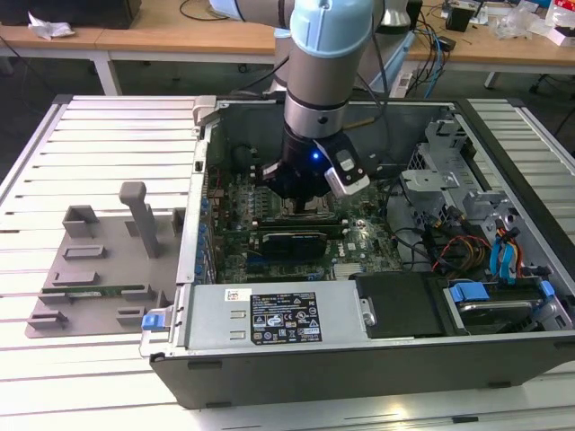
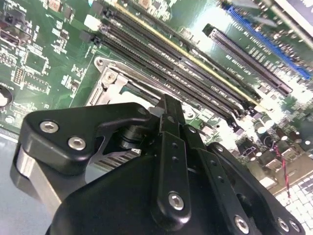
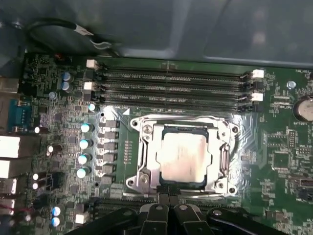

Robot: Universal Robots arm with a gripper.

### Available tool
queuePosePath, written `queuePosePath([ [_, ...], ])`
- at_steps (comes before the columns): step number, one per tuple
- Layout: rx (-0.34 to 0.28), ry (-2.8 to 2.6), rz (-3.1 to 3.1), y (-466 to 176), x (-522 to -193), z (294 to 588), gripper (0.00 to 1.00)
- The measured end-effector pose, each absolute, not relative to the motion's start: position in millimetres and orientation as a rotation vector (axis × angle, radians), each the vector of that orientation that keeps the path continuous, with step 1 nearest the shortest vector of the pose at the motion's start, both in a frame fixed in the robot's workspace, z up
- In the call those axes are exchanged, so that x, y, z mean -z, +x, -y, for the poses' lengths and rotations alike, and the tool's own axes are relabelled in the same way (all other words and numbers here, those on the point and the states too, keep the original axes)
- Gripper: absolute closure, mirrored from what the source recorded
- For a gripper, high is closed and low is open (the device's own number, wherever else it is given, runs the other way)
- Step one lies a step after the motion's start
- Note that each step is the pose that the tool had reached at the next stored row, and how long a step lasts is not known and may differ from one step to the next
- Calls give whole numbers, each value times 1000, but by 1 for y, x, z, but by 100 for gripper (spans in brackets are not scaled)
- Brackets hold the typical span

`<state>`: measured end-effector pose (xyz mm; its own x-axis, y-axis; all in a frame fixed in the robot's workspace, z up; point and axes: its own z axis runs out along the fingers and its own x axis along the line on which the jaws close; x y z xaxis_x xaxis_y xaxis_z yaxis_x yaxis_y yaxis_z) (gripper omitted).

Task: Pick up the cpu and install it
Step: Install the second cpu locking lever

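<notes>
I am seeing an open computer case (image 1: 269, 359) lying on a slatted table (image 1: 54, 162), a grey holder tray (image 1: 90, 269) sitting beside it.

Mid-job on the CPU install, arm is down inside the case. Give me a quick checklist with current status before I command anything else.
1. cpu lying in the socket frame: ok, silvery top sits inside it in the first wrist view.
2. cpu fully flat and seated: cannot tell.
3. gripper over the socket area of the motherboard: ok.
4. Gripper state: closed, empty.
5. memory slots beside the socket untouched: ok.
6. Loose cables lie apart from the arm, toward the exterior view's right: ok.
</notes>
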<state>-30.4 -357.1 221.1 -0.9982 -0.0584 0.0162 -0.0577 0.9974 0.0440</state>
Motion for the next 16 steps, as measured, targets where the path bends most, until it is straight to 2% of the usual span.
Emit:
queuePosePath([
  [2,33,91,3122,-29,-224,356,89],
  [8,-13,90,3121,-24,-251,351,89],
  [16,-20,90,3121,-15,-270,345,89],
])
